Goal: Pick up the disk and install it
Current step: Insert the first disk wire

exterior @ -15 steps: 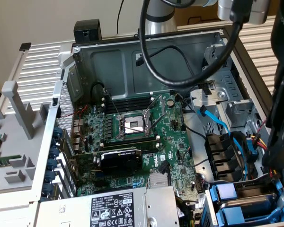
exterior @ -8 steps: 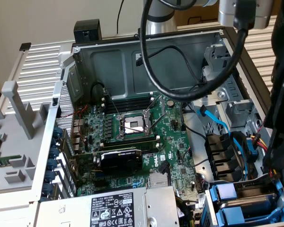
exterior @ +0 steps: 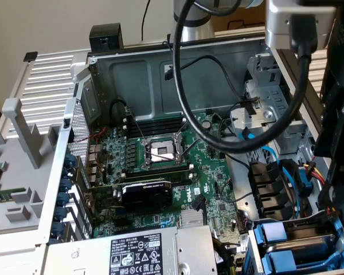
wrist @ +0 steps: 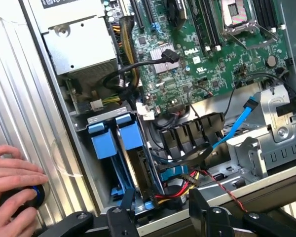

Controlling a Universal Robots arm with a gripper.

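Hovering at the rim of the open computer case (exterior: 137,74), my claw (wrist: 163,211) is spread wide and pinches nothing. The disk (wrist: 130,137), framed in blue, stands on edge in the drive cage, straight ahead of the claw and near it, beside a second blue carrier (wrist: 102,143); which of the two is meant is my judgement only. Its long axis runs from the blue end tab toward me, so my fingers (wrist: 127,212) appear to open across its thin side. Exterior view: the disk (exterior: 301,246) lies at the exterior view's lower right, beside the power supply (exterior: 132,252), and a black cable (exterior: 186,109) loops over the motherboard (exterior: 155,172). Wrist view: a person's hand (wrist: 15,182) rests on the ribbed panel (wrist: 34,98) outside the case, over a dark round object.
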